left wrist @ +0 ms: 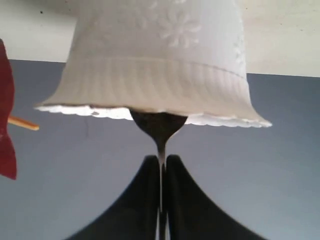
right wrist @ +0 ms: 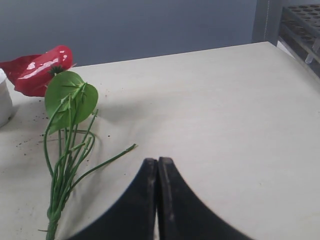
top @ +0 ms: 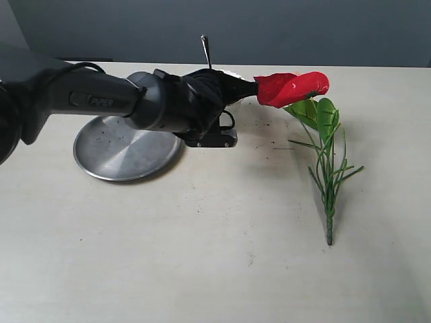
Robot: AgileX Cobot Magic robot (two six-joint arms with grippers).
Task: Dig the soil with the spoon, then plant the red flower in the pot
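My left gripper (left wrist: 161, 159) is shut on the thin handle of the spoon (left wrist: 159, 127). The spoon's bowl sits at the mouth of the white pot (left wrist: 155, 60). In the exterior view the spoon handle (top: 205, 49) sticks up above the left gripper (top: 205, 84), which covers most of the pot (top: 231, 73). The red flower (top: 293, 87) lies on the table right of the pot, with its stem (top: 328, 188) pointing toward the front. My right gripper (right wrist: 158, 161) is shut on nothing, over bare table beside the flower (right wrist: 42, 65). No soil mound shows.
A round steel plate (top: 124, 151) lies left of the pot, under the left arm. Soil crumbs (top: 269, 124) dot the table near the pot. A rack (right wrist: 302, 20) stands past the table's edge.
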